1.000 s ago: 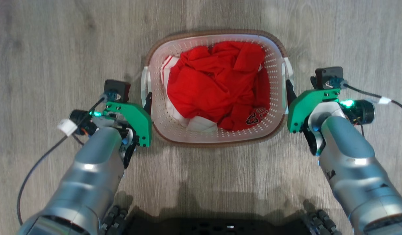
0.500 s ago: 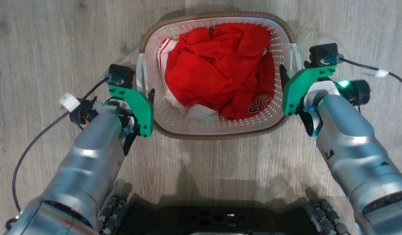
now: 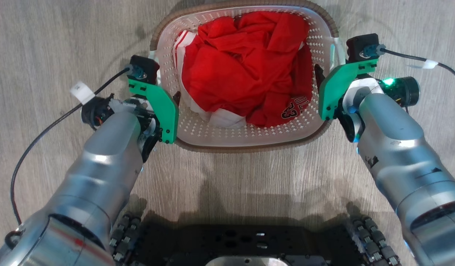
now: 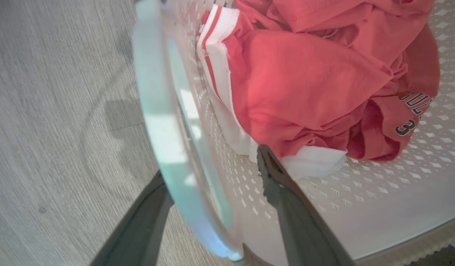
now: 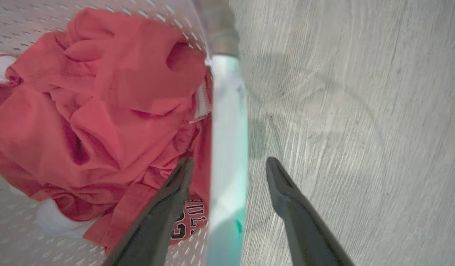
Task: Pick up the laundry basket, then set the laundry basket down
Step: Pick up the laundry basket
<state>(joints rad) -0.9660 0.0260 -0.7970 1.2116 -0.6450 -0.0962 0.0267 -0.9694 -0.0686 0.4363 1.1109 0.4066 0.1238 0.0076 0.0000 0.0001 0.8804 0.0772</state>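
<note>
The laundry basket (image 3: 212,130) is white and perforated with a brown woven rim, and holds crumpled red clothes (image 3: 242,66). My left gripper (image 3: 167,96) is open at the basket's left side. In the left wrist view the white handle (image 4: 161,122) runs between the fingers of the left gripper (image 4: 212,162), one finger outside and one inside the wall. My right gripper (image 3: 326,74) is open at the right side. There the right handle (image 5: 227,129) passes between the fingers of the right gripper (image 5: 230,160), with a gap on each side.
Grey wood-look floor (image 3: 46,55) lies all around the basket. My dark wheeled base (image 3: 246,244) fills the bottom edge of the head view. Black cables (image 3: 39,136) trail from both wrists.
The whole head picture has shifted, so the camera moved. The basket looks larger and closer, and both grippers sit further along its handles. Both stayed open.
</note>
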